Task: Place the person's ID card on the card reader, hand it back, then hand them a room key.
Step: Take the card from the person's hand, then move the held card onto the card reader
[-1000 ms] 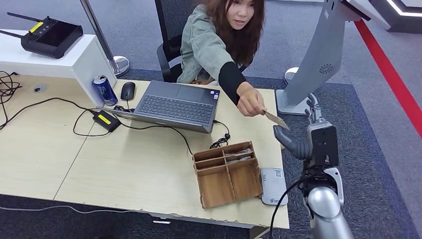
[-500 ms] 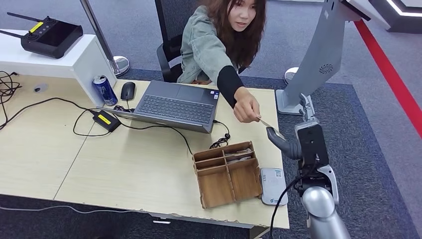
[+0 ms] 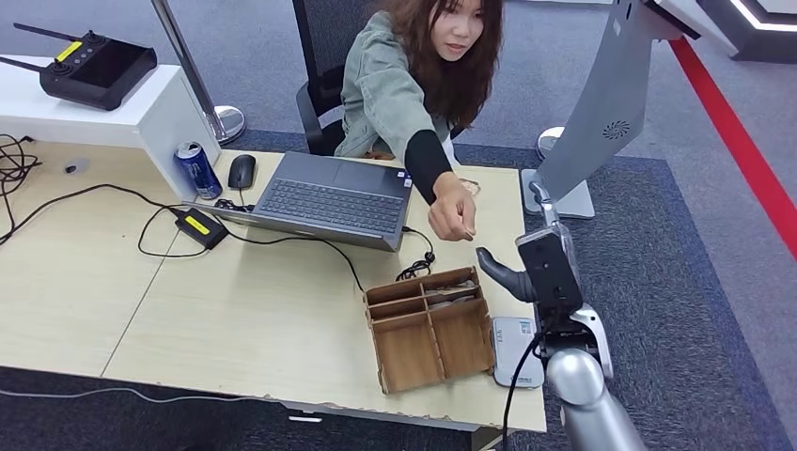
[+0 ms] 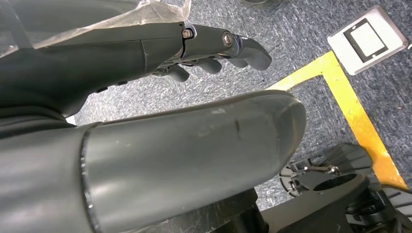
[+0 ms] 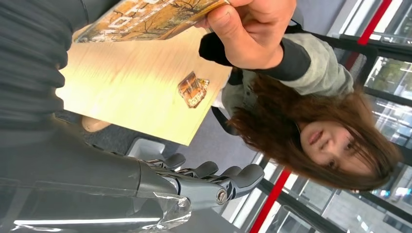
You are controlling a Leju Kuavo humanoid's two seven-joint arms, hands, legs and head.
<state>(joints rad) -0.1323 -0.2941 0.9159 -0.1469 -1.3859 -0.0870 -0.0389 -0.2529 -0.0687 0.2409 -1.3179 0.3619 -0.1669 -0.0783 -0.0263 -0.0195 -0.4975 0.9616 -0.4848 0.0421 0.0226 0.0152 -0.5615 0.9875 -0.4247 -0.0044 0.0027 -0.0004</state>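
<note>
The person's hand (image 3: 455, 214) holds the ID card (image 5: 145, 17) over the desk's (image 3: 235, 310) right edge, just beyond the right hand (image 3: 526, 272). That hand is released, fingers spread, grasping nothing; the left hand (image 4: 194, 48) hangs empty.

The pale wooden bench (image 3: 235, 310) carries a laptop (image 3: 334, 199), mouse (image 3: 242, 171), drink can (image 3: 198, 169), compartmented wooden box (image 3: 429, 327) and (at its right edge) a white card reader (image 3: 515, 349).

Orange-patterned ID card (image 5: 145, 17) pinched in the person's hand (image 5: 252, 29); white card reader (image 3: 515, 349) flat at table edge.
</note>
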